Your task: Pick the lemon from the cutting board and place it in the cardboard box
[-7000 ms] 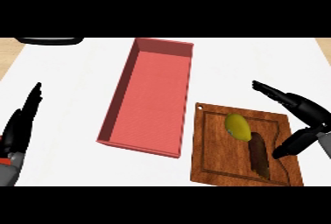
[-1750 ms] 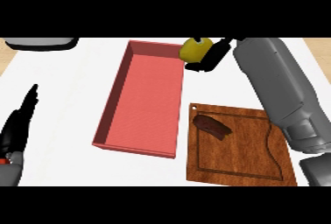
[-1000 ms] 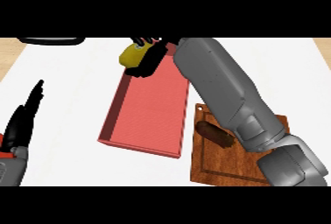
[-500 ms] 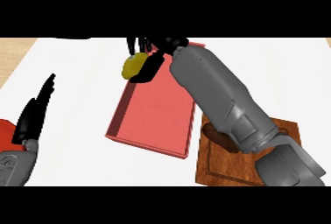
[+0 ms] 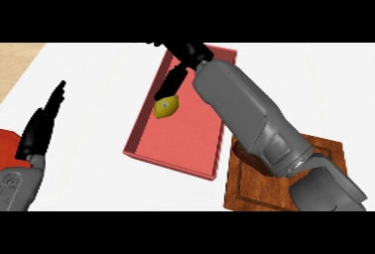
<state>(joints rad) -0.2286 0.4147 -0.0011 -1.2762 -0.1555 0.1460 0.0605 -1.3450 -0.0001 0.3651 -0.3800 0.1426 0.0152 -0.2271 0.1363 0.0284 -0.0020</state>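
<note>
Head view is showing the right hand [image 5: 183, 62] reaching far across the counter [image 5: 95, 99], its grey forearm slanting up from the lower right corner and crossing over the cutting board [image 5: 253, 191]. The hand is hanging over the far end of the red box [image 5: 172, 161], with its thumb pointing down and to the left and its other fingers pointing left at the top edge, mostly out of view. The lemon [image 5: 166, 107] is sitting just below the thumb tip, inside the box near its left wall; whether the thumb tip is touching it cannot be told. The fingers are not wrapping round the fruit.

The cutting board is lying to the right of the box, its near left part showing while the forearm is covering much of the rest. The box's near right corner is lying just beside the board's left edge.

The left hand [image 5: 40, 131] is resting at the left edge, fingers straight, pressed together and pointing up, well apart from the box.
</note>
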